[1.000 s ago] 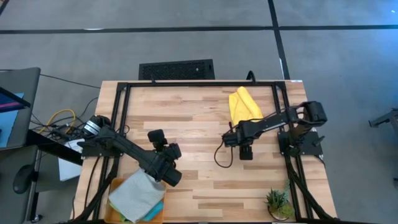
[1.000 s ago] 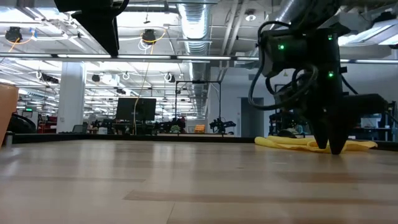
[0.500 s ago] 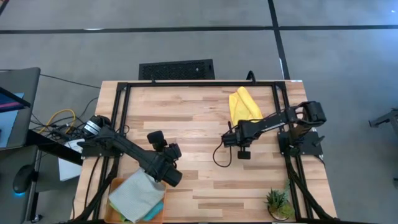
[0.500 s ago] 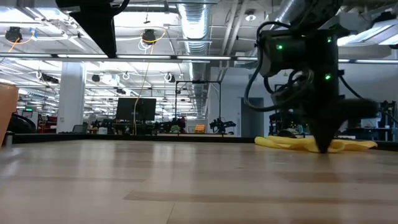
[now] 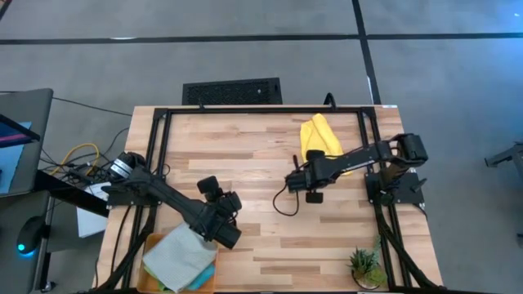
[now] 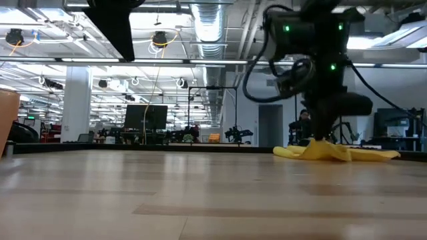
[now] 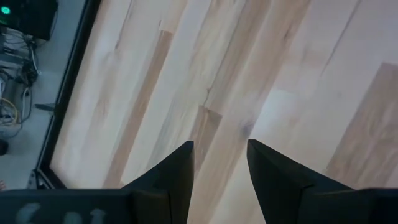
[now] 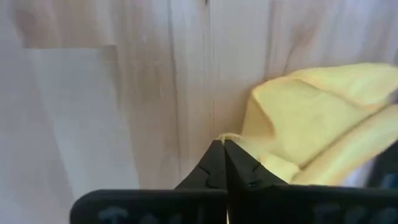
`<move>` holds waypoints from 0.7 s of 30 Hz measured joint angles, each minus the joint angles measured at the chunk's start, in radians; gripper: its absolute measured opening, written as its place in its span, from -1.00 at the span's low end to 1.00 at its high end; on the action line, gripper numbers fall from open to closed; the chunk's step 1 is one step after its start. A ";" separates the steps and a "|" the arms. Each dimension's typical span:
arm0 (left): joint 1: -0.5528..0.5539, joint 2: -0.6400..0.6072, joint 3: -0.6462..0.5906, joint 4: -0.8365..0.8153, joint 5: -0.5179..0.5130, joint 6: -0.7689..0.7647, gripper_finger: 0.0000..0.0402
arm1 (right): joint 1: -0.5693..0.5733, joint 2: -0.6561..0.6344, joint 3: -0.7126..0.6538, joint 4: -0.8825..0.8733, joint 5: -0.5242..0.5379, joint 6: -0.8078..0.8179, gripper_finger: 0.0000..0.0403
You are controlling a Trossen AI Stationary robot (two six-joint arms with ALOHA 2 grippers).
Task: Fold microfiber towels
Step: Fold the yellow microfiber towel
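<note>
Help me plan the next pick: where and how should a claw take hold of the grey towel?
The grey towel lies flat atop the stack on the orange tray. Pinch its loose corner, the one nearest the left claw, coming straight down; a corner likely lifts without dragging the cloths beneath.

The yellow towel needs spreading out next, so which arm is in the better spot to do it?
The right arm, probably. Its claw is shut on a corner of the yellow towel. The left claw is open with nothing in it, across the table by the orange tray of towels.
</note>
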 joint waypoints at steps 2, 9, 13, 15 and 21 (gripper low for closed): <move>-0.006 0.000 0.000 0.006 -0.001 -0.007 -0.29 | 0.018 0.000 0.039 -0.048 0.011 -0.001 -0.98; -0.028 0.000 -0.015 0.052 -0.104 -0.040 -0.29 | 0.112 -0.001 0.181 -0.216 0.066 0.038 -0.98; -0.021 0.000 -0.087 0.187 -0.119 0.088 -0.29 | 0.171 -0.001 0.249 -0.289 0.058 0.055 -0.99; -0.004 0.000 -0.137 0.289 -0.088 0.186 -0.29 | 0.202 -0.002 0.289 -0.322 0.057 0.076 -0.98; 0.063 0.000 -0.228 0.661 -0.081 0.559 -0.29 | 0.295 -0.002 0.392 -0.383 0.052 0.124 -0.98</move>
